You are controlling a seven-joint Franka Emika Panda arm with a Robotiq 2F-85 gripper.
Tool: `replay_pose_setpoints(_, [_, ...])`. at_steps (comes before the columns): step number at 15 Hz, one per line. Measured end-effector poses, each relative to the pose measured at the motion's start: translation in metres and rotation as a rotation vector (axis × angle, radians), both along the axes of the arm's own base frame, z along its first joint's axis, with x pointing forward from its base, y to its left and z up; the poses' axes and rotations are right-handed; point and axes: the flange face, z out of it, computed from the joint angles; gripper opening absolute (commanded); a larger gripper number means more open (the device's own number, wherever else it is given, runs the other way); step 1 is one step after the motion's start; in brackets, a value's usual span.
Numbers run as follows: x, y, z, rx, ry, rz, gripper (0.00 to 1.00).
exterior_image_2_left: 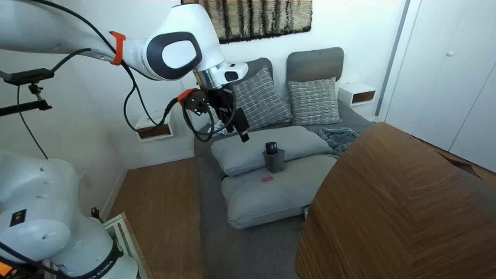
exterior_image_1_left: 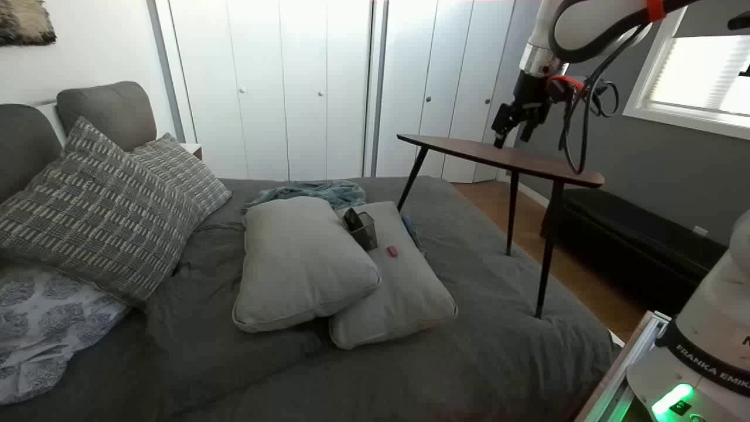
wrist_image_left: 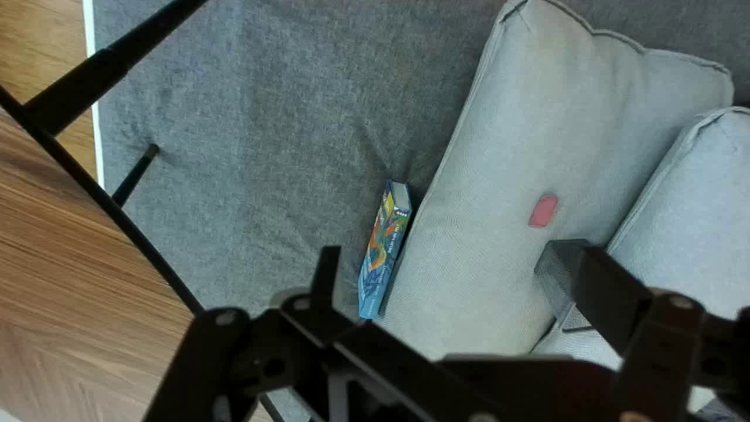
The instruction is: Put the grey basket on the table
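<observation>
The grey basket (exterior_image_1_left: pixel 367 234) sits on the light grey pillows, with a black object sticking out of it. It also shows in an exterior view (exterior_image_2_left: pixel 274 162). In the wrist view the basket (wrist_image_left: pixel 556 268) is partly hidden behind the right finger. The table (exterior_image_2_left: pixel 399 209) has a brown wooden top; it stands at the bed's side in an exterior view (exterior_image_1_left: pixel 469 149) and at lower left in the wrist view (wrist_image_left: pixel 88 264). My gripper (exterior_image_1_left: pixel 512 140) is open and empty, in the air above and apart from the basket; its fingers are wide apart in the wrist view (wrist_image_left: pixel 460 261).
Two light grey pillows (exterior_image_1_left: pixel 304 264) lie on the dark grey bed (exterior_image_2_left: pixel 248 248). A small pink item (wrist_image_left: pixel 543 211) lies beside the basket. A blue colourful box (wrist_image_left: pixel 384 252) lies against the pillow's edge. A low dark bench (exterior_image_1_left: pixel 638 234) stands by the wall. Slanted black table legs (exterior_image_1_left: pixel 545 269) reach down.
</observation>
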Motion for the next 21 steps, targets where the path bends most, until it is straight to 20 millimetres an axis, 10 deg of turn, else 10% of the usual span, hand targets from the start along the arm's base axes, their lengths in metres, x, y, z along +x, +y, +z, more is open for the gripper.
replay_pose_setpoints(11, [0.006,0.006,0.0,0.001,-0.023,0.022,1.0])
replay_pose_setpoints(21, [0.114,0.027,-0.012,0.048,-0.199,0.106,1.0])
